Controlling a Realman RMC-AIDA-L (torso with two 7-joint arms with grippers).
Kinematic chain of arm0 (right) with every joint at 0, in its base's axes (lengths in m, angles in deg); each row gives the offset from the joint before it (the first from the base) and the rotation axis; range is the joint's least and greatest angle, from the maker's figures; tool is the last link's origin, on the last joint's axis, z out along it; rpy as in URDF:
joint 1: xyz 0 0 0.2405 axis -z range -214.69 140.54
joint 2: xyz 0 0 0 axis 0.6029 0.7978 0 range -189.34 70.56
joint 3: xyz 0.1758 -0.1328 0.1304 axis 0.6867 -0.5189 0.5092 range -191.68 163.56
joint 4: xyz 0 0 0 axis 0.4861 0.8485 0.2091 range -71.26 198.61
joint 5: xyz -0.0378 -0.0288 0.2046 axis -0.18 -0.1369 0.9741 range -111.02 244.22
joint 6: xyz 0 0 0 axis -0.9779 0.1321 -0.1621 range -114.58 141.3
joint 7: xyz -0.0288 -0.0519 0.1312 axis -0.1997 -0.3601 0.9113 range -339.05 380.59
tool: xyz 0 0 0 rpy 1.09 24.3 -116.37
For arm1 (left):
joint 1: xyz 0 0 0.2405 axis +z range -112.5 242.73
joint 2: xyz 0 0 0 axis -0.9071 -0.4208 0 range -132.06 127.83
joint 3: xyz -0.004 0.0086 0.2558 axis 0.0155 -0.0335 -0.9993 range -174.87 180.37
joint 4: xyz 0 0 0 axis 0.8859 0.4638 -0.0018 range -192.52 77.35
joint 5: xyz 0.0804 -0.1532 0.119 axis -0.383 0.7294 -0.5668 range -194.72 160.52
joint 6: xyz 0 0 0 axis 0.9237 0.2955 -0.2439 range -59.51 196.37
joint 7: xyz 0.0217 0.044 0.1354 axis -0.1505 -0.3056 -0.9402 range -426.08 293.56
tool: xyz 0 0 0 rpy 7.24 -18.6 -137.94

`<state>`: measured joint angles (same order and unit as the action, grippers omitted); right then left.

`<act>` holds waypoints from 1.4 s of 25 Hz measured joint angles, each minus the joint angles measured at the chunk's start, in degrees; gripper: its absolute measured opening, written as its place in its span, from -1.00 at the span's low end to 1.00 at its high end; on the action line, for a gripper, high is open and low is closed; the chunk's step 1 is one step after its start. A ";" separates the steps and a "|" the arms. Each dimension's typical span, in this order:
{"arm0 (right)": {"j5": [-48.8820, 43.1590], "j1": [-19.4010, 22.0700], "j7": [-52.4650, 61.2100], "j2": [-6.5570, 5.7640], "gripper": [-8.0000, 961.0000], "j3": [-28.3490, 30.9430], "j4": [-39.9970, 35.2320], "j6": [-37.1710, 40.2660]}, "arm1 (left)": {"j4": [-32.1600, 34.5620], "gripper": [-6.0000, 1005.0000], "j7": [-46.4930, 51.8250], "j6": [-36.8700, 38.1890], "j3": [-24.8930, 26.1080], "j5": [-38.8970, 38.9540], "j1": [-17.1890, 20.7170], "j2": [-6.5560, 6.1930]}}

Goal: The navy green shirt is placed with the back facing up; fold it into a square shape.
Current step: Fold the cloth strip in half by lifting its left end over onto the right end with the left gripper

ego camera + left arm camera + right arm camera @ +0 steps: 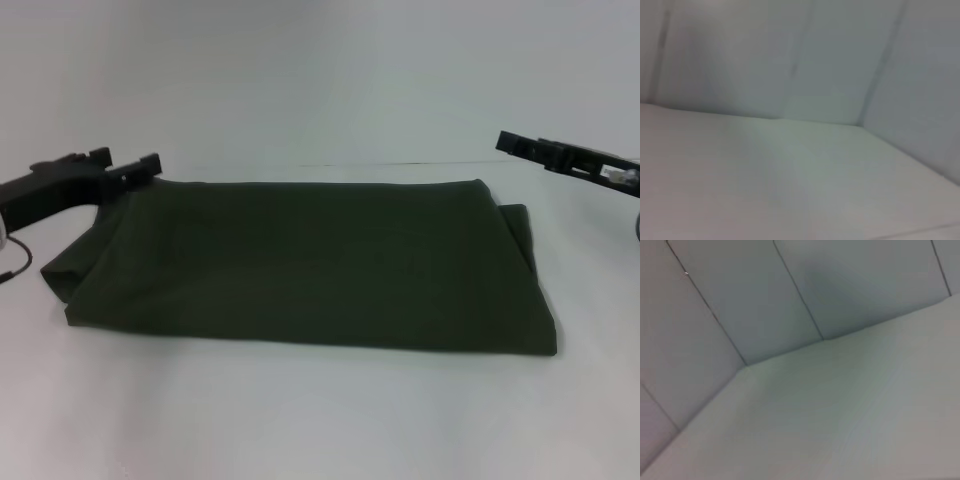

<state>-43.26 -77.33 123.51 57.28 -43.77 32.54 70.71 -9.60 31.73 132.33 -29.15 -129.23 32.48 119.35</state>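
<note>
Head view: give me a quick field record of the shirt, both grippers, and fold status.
garment: dark olive-green cotton shirt, folded into a wide rectangle, plain side up, no lettering visible
surface: white table
left gripper: at the shirt's far left corner, fingers open; contact unclear
right gripper: above the table, beyond the shirt's far right corner, apart from it
loose cloth: layers stick out at left and right ends
fold status: oblong, not yet square
wrist views: only table and wall

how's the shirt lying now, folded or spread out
Folded: the olive green shirt lies as a wide rectangle on the table, layered edges showing at both ends.
</note>
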 joint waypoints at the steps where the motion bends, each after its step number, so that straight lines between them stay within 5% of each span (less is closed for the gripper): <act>1: 0.01 0.48 1.12 -0.28 0.50 -0.08 -0.08 0.73 | 0.65 0.36 -0.01 2.52 0.02 0.21 0.67 0.00; 3: -0.33 1.02 3.62 -0.93 0.59 -0.65 -0.11 1.13 | 1.39 0.55 -0.06 5.79 0.06 0.86 1.58 0.01; 9: -4.10 1.69 15.00 -4.49 0.69 -5.16 -0.16 2.47 | 1.88 0.69 -1.70 17.68 0.09 4.46 5.28 -0.41; 16: -4.83 1.87 19.17 -5.88 0.69 -5.94 -0.16 7.92 | 1.13 0.69 -1.61 17.45 0.09 5.43 8.23 0.06; 35: -4.84 0.99 18.88 -3.34 0.68 -6.23 0.20 6.17 | -7.52 0.69 6.59 0.29 2.54 -0.23 9.33 -1.63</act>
<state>-48.09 -76.34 142.39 53.94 -50.00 32.74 76.88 -17.12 38.33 132.62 -26.61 -129.46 41.82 117.72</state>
